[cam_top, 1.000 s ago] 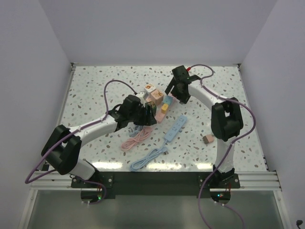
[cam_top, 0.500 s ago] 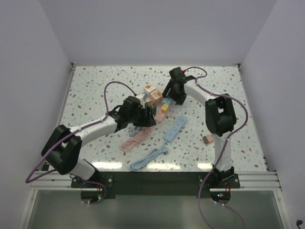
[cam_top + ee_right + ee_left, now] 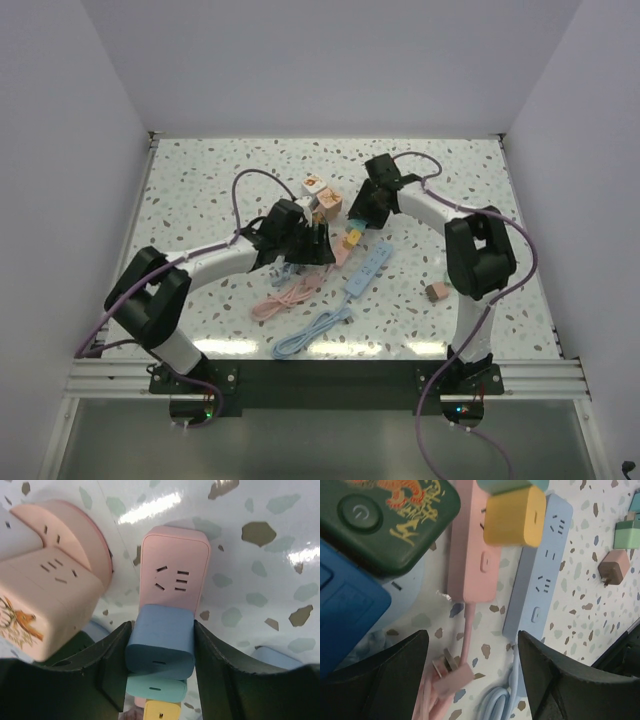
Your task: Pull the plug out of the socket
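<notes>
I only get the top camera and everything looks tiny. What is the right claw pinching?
Observer: Its wrist camera shows the right gripper with a finger against each side of a blue plug on the pink strip.
Operator: Are there more plugs on it?
Observer: Yes. A teal plug and then a yellow plug line up right after the blue one on the same strip.
Operator: Is the left claw holding something?
Observer: No. The left gripper is open and holds nothing, with the pink cord lying below it.
</notes>
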Action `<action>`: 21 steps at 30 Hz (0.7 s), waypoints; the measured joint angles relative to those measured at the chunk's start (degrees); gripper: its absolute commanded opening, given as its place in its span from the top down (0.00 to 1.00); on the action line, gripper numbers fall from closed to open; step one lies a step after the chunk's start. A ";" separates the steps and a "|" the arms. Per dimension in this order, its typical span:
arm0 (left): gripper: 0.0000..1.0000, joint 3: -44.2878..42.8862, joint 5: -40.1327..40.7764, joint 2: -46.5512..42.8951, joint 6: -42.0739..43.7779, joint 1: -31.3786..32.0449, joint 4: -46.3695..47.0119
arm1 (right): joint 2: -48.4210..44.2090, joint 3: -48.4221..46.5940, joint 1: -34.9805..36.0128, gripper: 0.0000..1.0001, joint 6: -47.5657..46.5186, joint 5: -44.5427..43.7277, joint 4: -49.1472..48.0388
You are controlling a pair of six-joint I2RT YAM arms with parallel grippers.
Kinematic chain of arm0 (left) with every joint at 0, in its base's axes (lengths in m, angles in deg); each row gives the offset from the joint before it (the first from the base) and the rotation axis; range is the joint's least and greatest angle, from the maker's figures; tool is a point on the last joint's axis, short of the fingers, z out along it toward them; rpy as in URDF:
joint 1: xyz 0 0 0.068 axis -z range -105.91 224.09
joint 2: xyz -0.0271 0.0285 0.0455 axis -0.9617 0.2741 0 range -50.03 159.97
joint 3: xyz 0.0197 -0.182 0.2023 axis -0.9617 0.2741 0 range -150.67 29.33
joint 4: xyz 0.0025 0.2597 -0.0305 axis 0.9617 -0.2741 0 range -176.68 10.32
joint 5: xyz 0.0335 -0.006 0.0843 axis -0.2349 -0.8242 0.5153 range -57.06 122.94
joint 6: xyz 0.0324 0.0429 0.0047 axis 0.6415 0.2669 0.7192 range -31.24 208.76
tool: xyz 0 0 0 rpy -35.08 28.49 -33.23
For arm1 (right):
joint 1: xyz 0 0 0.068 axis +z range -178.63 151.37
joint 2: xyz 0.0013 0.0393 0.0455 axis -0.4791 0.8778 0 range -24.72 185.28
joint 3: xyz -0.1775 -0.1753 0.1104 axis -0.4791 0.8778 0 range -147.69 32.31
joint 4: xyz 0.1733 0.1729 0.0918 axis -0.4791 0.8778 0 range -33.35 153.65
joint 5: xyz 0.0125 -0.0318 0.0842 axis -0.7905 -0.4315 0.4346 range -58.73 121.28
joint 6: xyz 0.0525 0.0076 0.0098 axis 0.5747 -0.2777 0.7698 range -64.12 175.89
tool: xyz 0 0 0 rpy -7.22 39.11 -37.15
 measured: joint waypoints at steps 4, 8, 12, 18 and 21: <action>0.20 -4.72 -0.42 4.50 1.64 0.83 -0.04 | -4.87 8.61 -1.92 1.00 -1.92 6.47 -5.73; 0.17 -9.09 -1.49 8.37 4.02 2.03 0.02 | -7.85 15.58 -4.94 1.00 -3.50 14.19 -12.74; 0.14 -10.78 -2.32 11.17 6.01 2.80 0.13 | -9.42 19.67 -7.08 1.00 -5.22 19.67 -16.59; 0.14 -11.21 -2.43 14.97 9.29 4.42 0.02 | -9.70 21.24 -7.45 1.00 -7.54 24.41 -17.99; 0.14 -11.37 -1.73 16.02 10.73 4.57 0.26 | -9.70 21.38 -7.41 1.00 -8.68 25.86 -17.77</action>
